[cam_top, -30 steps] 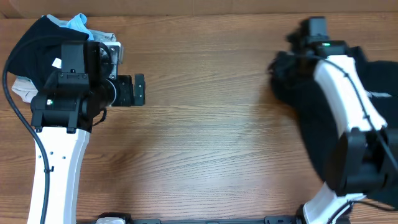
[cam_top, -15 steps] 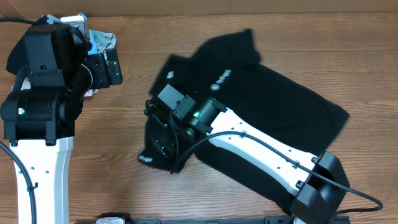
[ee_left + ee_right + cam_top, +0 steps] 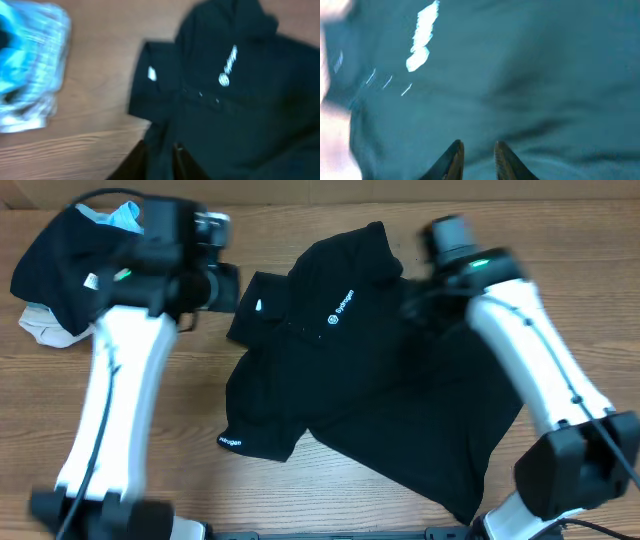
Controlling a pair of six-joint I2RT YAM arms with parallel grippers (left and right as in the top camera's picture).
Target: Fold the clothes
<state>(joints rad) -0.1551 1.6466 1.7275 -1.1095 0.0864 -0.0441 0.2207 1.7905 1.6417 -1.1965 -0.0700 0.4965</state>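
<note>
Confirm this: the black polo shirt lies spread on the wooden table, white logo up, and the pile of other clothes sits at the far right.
Wrong side: the overhead view shows the pile of other clothes at the far left. The black polo shirt does lie spread on the wooden table, white logo up.

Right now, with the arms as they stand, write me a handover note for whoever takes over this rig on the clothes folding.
Pincers: the left pincer is beside the collar end of the polo shirt, fingers close together. The view is blurred, so the grip is unclear. The right pincer shows a narrow gap well above the shirt fabric, grip also unclear.
Things: the shirt is spread on the table, wrinkled, chest logo up. The pile of other clothes sits by the left arm.
Done: shirt laid out.
Left: every fold.
</note>
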